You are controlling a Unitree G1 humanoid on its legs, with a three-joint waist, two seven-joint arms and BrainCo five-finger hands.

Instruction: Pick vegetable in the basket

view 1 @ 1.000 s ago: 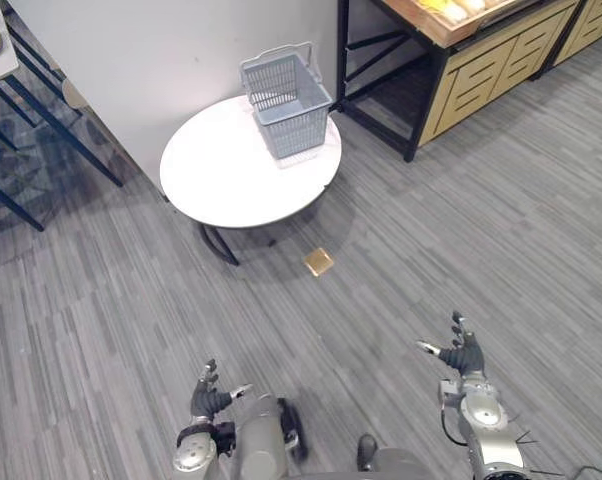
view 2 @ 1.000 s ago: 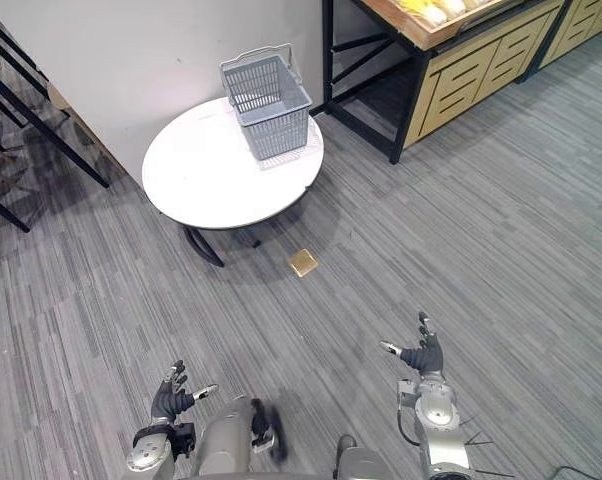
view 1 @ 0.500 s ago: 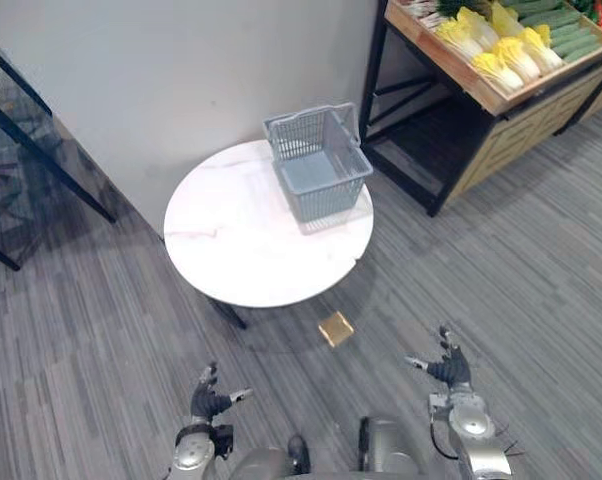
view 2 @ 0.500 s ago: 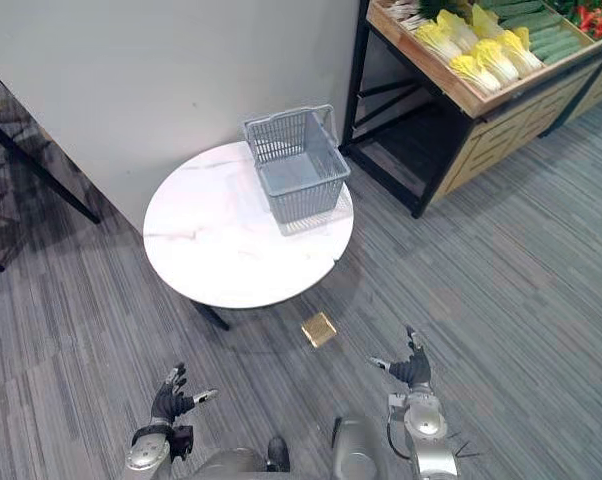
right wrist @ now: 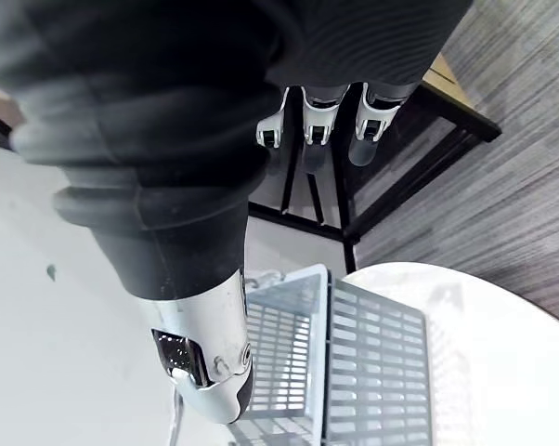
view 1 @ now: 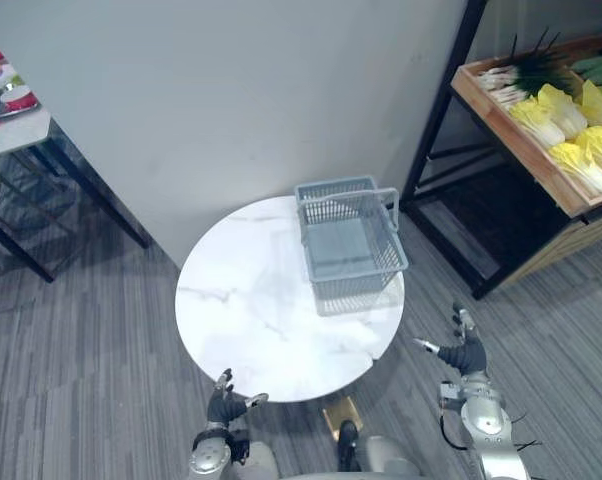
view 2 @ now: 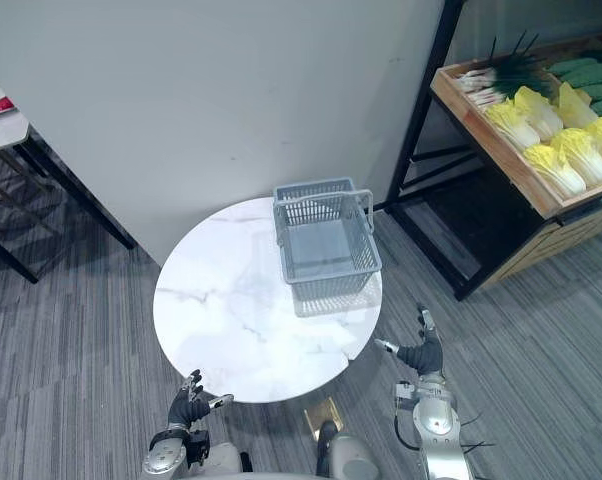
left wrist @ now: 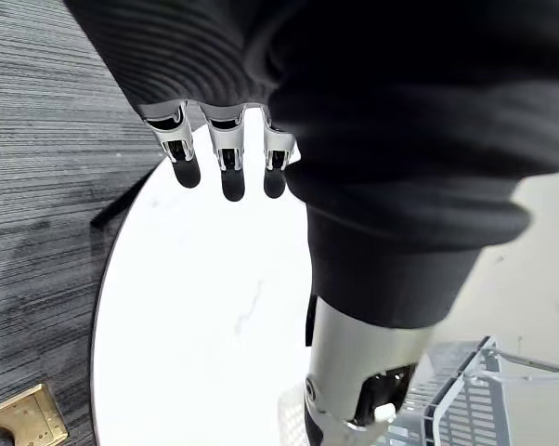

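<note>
An empty grey wire basket point(view 1: 349, 245) with a raised handle stands on the far right part of a round white marble table point(view 1: 271, 320). Yellow-green cabbages point(view 1: 571, 130) and green onions point(view 1: 521, 75) lie on a wooden shelf point(view 1: 541, 165) at the upper right, beyond the table. My left hand point(view 1: 226, 405) hangs open low at the table's near edge. To the right of the table, over the floor, my right hand point(view 1: 466, 355) is open too. Both hold nothing. The right wrist view looks past straight fingers point(right wrist: 321, 121) at the basket point(right wrist: 372, 353).
A grey wall point(view 1: 261, 90) rises behind the table. The shelf's black metal frame point(view 1: 451, 90) stands close to the basket's right. A dark-legged table with dishes point(view 1: 11, 100) is at the far left. A brass floor plate point(view 1: 339, 415) lies under the table's near edge.
The whole picture has shifted: the camera has come closer, so the table and basket sit nearer and the vegetable shelf shows more fully. Both hands stay low and open.
</note>
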